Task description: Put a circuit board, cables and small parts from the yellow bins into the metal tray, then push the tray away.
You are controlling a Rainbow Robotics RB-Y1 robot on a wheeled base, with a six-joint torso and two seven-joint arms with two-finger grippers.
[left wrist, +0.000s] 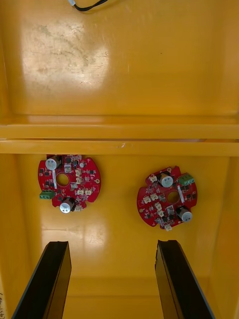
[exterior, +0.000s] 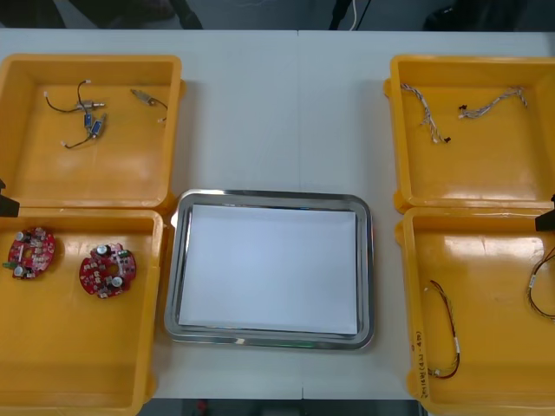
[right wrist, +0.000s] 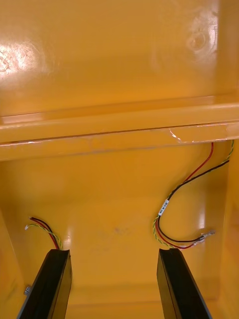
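Left jaws wide above two circuit boards (left wrist: 69, 183), left of metal tray (exterior: 366, 269); right jaws wide above red-yellow cable (right wrist: 163, 207), right of tray.

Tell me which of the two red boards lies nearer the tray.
The right-hand board; the other board lies farther left, away from the tray.

Left end effector (left wrist: 112, 244) and right end effector (right wrist: 114, 251) gape.
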